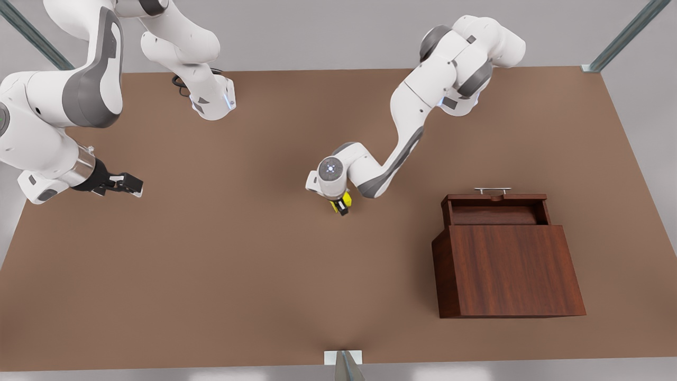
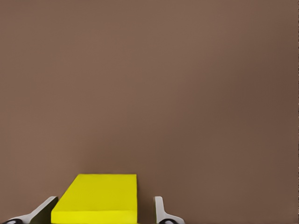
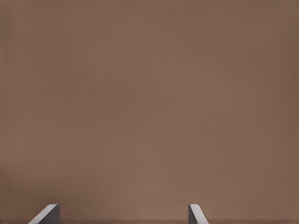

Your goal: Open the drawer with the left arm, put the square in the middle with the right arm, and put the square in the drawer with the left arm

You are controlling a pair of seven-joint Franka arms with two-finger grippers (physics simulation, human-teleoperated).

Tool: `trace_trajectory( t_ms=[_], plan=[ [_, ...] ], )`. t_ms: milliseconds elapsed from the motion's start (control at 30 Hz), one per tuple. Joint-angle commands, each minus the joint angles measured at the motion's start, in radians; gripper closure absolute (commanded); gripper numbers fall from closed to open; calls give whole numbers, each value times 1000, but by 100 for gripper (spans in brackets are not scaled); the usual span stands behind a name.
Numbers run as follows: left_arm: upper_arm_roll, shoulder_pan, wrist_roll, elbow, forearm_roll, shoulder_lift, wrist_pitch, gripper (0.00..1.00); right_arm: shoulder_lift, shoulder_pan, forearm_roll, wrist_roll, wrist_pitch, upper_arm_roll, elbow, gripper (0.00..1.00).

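The yellow square (image 1: 346,200) (image 2: 98,198) rests on the brown tabletop near the middle (image 1: 296,233). My left gripper (image 1: 341,206) (image 2: 105,211) is lowered over it, one finger on each side. One finger sits against the square and the other stands a small gap off, so the gripper is open. The drawer (image 1: 497,214) is pulled out of the wooden box (image 1: 508,270) at the front view's right, its silver handle (image 1: 492,189) facing the far side. My right gripper (image 1: 132,184) (image 3: 122,212) waits open above bare table at the front view's left.
The two arm bases stand along the table's far edge (image 1: 214,100). A small metal bracket (image 1: 344,359) sits at the near edge. Metal frame struts (image 1: 624,37) rise at the far corners. Open tabletop lies between the square and the box.
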State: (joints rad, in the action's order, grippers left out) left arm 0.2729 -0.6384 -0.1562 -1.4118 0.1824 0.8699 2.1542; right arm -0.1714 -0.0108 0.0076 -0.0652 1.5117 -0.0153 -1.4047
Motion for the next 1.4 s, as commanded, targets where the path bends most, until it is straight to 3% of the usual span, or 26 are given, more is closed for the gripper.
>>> trace_trajectory(
  t_ms=[0, 67, 200, 467, 600, 800, 900, 1000, 1100, 1233, 1267, 1300, 1367],
  plan=[
    [0, -3, 20, 0, 3, 1, 1, 5, 1, 0, 0, -1, 1, 0, 1, 0],
    [-1, -3, 20, -1, 6, 1, 1, 5, 1, 0, 0, 1, 1, 0, 0, 0],
    [-1, -3, 18, -1, 8, 0, 1, 20, 1, 0, 0, -1, 1, 0, 0, 0],
    [-14, 0, 18, -3, 22, 1, 1, 24, 1, 0, 0, -1, 1, 1, 0, 0],
    [-14, -1, 18, -3, 22, 8, 1, 35, 1, 0, 0, -1, 1, 1, 0, 0],
    [-15, 17, 23, 5, 12, -25, -20, 35, 1, 0, 0, -1, 1, 0, 1, 0],
    [-26, 31, 228, 14, -38, -132, -163, 35, 1, 0, 2, -1, 1, 0, 1, 0],
    [-66, 111, 329, 157, -83, -249, -566, 34, 1, -2, 0, -1, -1, 0, 1, 0],
    [-113, 194, 434, 157, -93, -384, -695, 34, 1, 0, 0, -2, -2, 0, 0, 0],
    [-158, 204, 710, 152, -150, -439, -698, 34, 1, 0, 0, -2, -2, 0, 0, 0],
    [-162, 250, 725, 87, -198, -498, -657, 34, 1, 0, 0, -2, -2, 0, 0, 0],
    [-164, 281, 796, -80, -230, -603, -522, 34, 1, 0, 0, -2, -2, 0, 0, 0],
    [-170, 368, 860, -223, -230, -663, -406, 34, 1, 2, 0, -2, -2, 0, 0, 0]
  ],
)
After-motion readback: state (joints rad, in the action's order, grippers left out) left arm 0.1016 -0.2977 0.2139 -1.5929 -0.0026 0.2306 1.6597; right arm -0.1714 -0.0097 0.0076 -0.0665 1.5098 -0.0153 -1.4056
